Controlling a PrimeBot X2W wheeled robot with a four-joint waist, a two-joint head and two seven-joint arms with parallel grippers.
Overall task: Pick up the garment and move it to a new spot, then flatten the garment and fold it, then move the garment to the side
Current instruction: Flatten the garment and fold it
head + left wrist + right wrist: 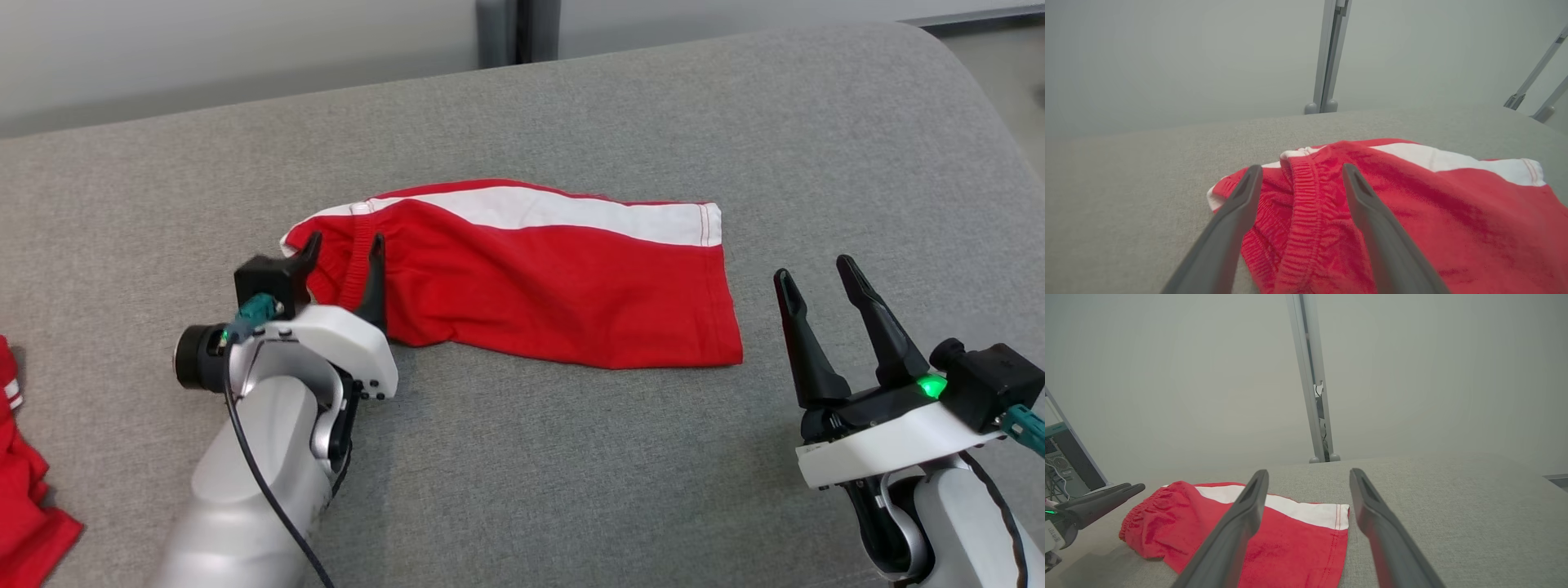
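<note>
The garment (539, 273) is a pair of red shorts with a white side stripe, lying folded in half on the grey cushion, waistband at the left. My left gripper (343, 249) stands open over the ribbed waistband (1300, 212), one finger on each side of it, nothing gripped. My right gripper (816, 273) is open just right of the garment's hem (1337, 535), above the cushion and apart from the cloth. The left gripper's fingers (1102, 500) also show at the left edge of the right wrist view.
Another red garment (24, 490) lies at the cushion's left edge. The grey cushion (571, 474) ends in a rounded far edge; a metal post (1329, 57) and a pale wall stand behind it. Computer gear (1061, 457) sits far left.
</note>
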